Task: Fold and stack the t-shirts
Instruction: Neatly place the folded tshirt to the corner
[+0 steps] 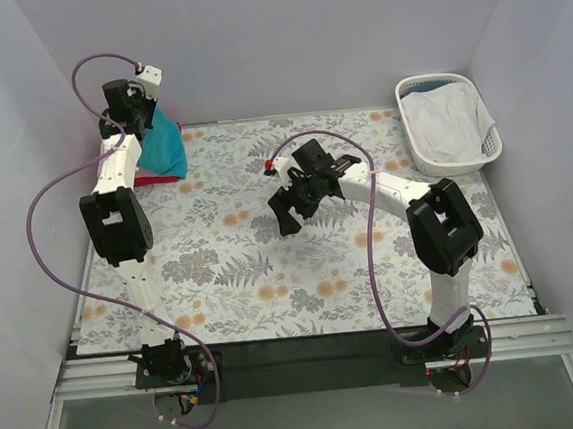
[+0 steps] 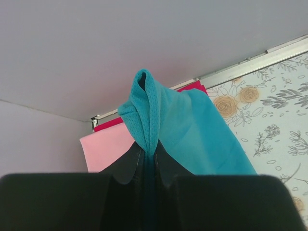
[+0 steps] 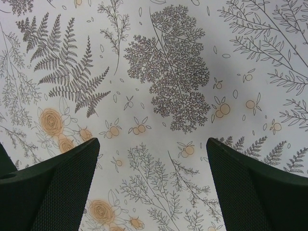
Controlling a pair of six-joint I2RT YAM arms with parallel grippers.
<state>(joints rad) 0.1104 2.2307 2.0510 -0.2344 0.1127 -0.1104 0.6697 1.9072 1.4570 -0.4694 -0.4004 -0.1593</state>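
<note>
My left gripper [image 1: 145, 114] is raised at the far left corner and is shut on a fold of the teal-blue t-shirt [image 1: 163, 145], which hangs down from it. In the left wrist view the teal shirt [image 2: 192, 134] is pinched between the fingers [image 2: 166, 166]. Below it lie the light pink shirt [image 2: 108, 147] and the red shirt [image 2: 110, 124]; a red edge shows in the top view [image 1: 153, 179]. My right gripper [image 1: 293, 212] is open and empty above the middle of the floral cloth [image 3: 154, 120], its fingers [image 3: 62, 183] wide apart.
A white slatted laundry basket [image 1: 412, 135] with white cloth [image 1: 449, 120] in it stands at the far right. The walls close in on the left, back and right. A metal rail [image 1: 309, 358] runs along the near edge.
</note>
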